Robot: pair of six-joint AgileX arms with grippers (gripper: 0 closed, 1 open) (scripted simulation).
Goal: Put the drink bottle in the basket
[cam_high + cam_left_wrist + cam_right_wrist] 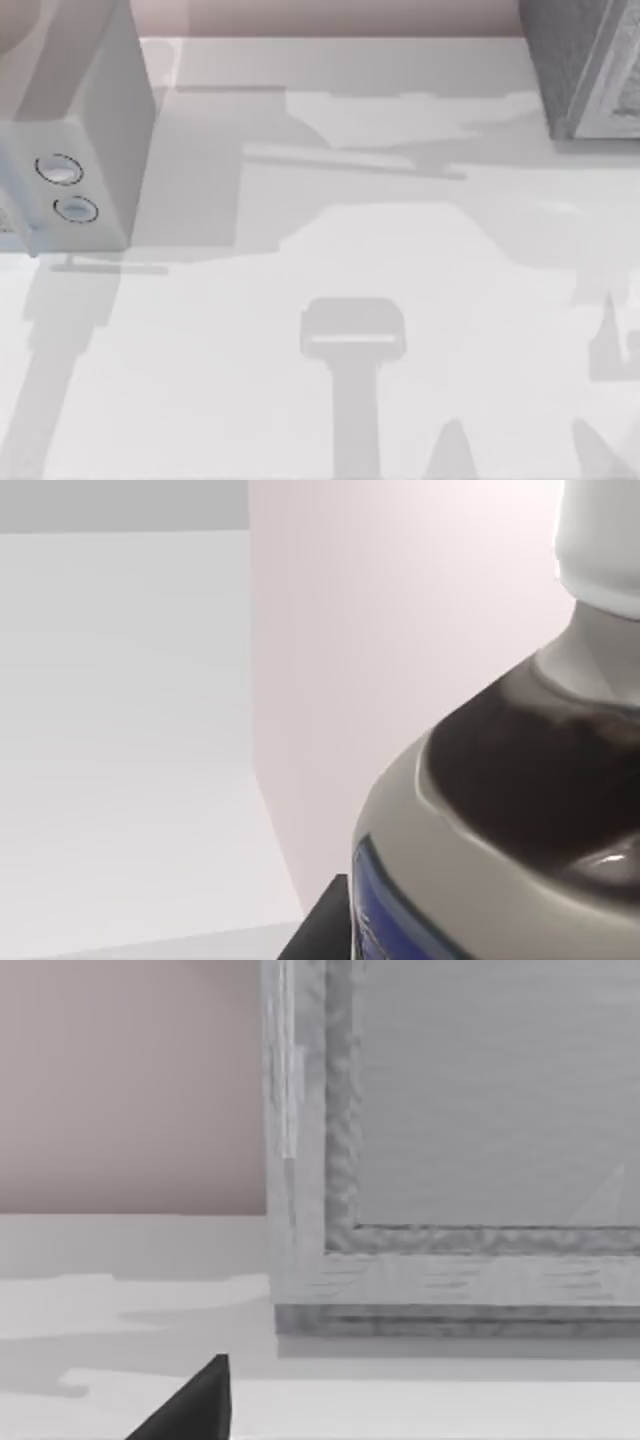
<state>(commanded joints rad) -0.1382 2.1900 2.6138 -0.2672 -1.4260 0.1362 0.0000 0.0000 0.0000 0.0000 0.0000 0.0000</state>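
White surface (400, 250) spans the top view, crossed by grey shadows, with a pale pink wall strip along its far edge. At far left stands a light grey box-like unit (85, 120) bearing two round rings on its face. In the left wrist view, the drink bottle (520, 780) sits very close to the camera: white cap, dark liquid at the shoulder, grey label band with blue print below. Whether the left gripper clamps it cannot be told. At far right, a grey textured cabinet-like box occupies the corner; the right wrist view shows its wall (450, 1110) and one dark fingertip (195, 1405), the right gripper's state undetermined.
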